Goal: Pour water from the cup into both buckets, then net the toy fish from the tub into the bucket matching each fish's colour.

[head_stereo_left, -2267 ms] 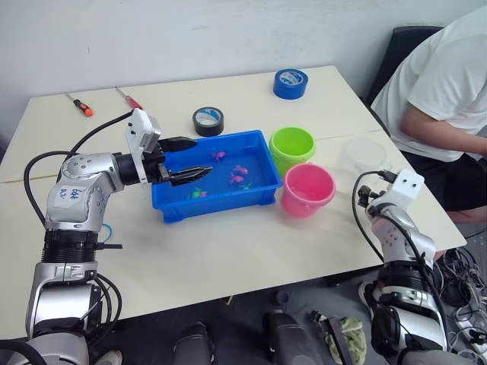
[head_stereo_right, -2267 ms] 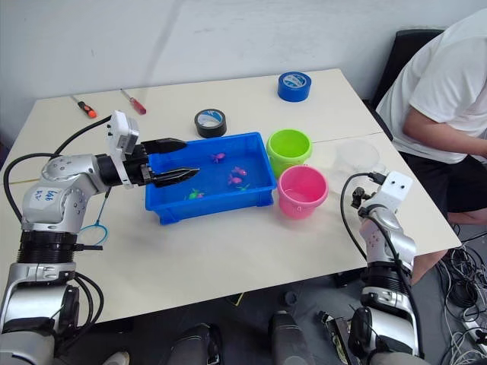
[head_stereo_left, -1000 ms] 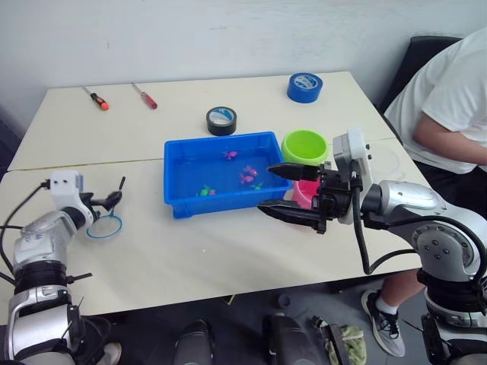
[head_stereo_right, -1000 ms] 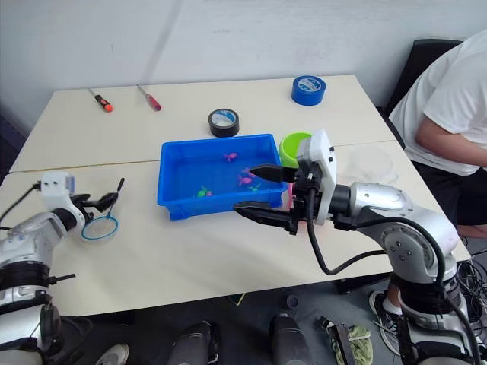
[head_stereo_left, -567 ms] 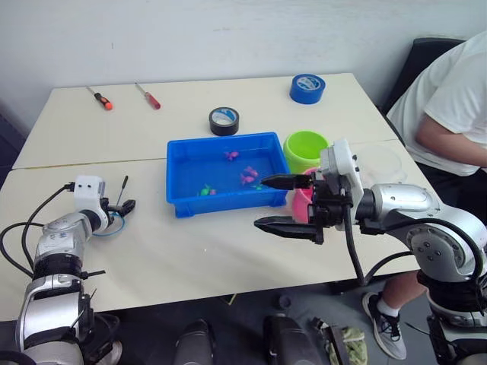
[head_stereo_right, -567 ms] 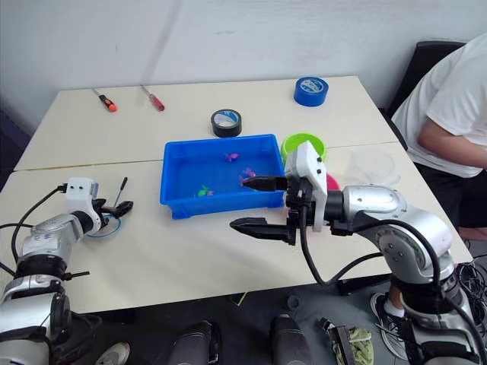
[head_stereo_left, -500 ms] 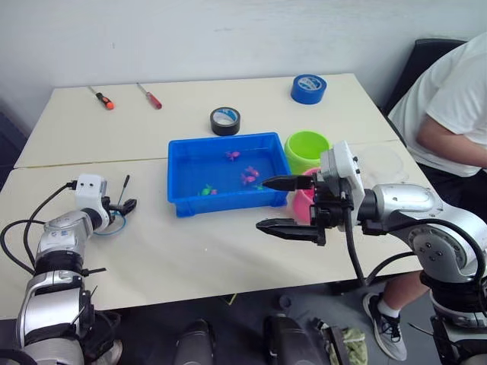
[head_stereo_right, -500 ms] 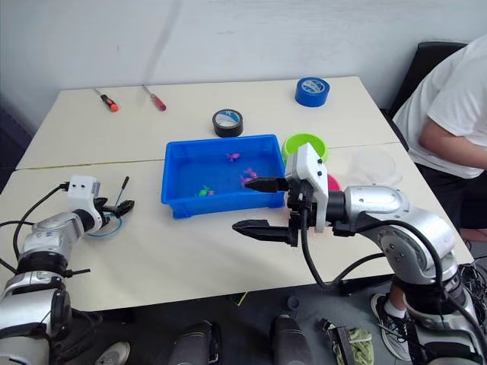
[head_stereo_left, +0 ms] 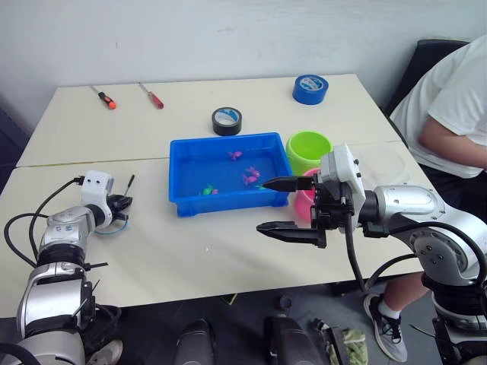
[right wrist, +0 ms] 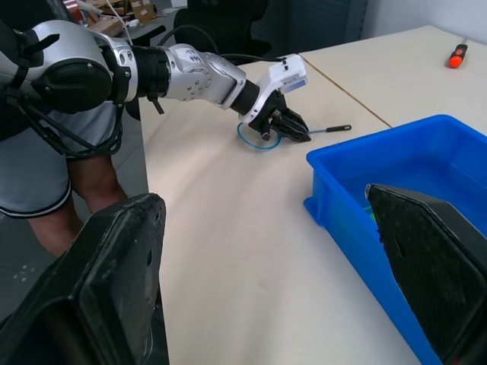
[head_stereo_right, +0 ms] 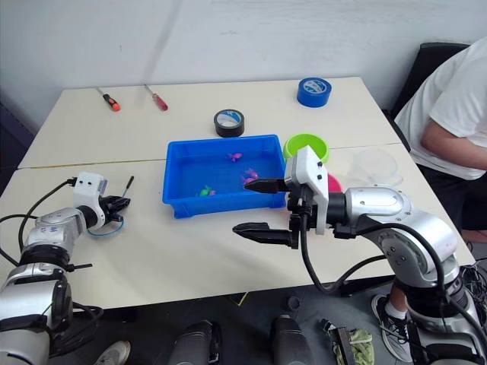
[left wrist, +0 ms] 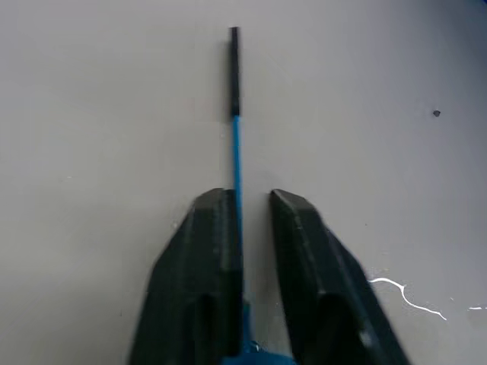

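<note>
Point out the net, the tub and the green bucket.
net (left wrist: 235, 144), left wrist view, on its thin handle.
tub (head_stereo_left: 228, 204), left eye view, on its near wall.
green bucket (head_stereo_left: 308, 161), left eye view, on its near outer wall.

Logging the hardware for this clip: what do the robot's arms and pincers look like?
Both arms are silver-grey metal segments with black joints and loose black cables. Each wrist carries a white boxy camera housing. The left pincer and right pincer each have two black tapered fingers. Blue handwriting marks the left forearm.
</note>
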Motion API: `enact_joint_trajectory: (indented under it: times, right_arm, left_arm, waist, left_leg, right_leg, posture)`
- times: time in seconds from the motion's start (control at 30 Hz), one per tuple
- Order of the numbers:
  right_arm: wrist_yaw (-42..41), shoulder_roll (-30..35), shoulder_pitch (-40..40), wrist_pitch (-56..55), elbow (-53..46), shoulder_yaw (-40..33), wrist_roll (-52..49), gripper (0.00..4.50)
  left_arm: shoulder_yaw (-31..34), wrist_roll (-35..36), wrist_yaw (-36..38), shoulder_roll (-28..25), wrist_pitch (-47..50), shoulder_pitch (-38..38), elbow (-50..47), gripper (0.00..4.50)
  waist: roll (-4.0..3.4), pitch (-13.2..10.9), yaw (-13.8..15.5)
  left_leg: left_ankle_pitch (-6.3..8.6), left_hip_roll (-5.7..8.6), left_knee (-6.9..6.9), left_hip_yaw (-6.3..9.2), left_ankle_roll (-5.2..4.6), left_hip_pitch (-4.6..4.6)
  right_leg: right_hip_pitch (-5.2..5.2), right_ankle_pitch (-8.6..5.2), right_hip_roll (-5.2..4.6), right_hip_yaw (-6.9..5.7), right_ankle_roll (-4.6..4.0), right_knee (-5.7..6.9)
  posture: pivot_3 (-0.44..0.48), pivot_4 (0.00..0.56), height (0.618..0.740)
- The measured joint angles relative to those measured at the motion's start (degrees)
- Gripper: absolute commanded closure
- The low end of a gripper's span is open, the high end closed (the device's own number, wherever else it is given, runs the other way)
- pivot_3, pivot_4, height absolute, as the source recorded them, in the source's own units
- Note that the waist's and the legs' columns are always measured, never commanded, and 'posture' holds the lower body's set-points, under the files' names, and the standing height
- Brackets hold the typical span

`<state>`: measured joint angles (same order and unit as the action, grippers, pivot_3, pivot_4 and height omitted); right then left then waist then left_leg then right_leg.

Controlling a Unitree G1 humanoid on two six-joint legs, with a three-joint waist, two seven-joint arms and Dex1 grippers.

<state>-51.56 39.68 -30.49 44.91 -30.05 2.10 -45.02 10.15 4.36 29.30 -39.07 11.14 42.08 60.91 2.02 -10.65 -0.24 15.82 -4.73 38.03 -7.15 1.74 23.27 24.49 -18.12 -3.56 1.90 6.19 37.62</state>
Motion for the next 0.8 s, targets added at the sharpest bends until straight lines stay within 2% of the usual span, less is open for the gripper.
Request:
enact_joint_trajectory:
  times: [0.6,0.8]
  right_arm:
    - [1.59,-1.12,-0.07,-2.59,-0.03,0.02,3.30,0.00]
    - [2.44,-2.28,0.64,-5.07,-0.04,2.72,7.00,0.00]
  left_arm:
    - [-0.01,-0.19,-0.44,-0.03,-0.62,0.15,0.51,4.43]
    - [-0.14,-0.22,-0.47,-0.13,-1.01,0.14,0.50,4.43]
  waist:
    - [0.00,0.00,-0.01]
    - [0.00,0.00,-0.03]
  left_leg:
    - [0.00,0.00,0.00,0.00,0.00,0.00]
    - [0.00,0.00,0.00,-0.01,0.00,0.00]
  right_leg:
    - [0.00,0.00,0.01,0.00,0.00,0.00]
    - [0.00,0.00,0.01,0.00,0.00,0.00]
  posture:
    - [0.000,0.150,0.731]
    - [0.000,0.150,0.731]
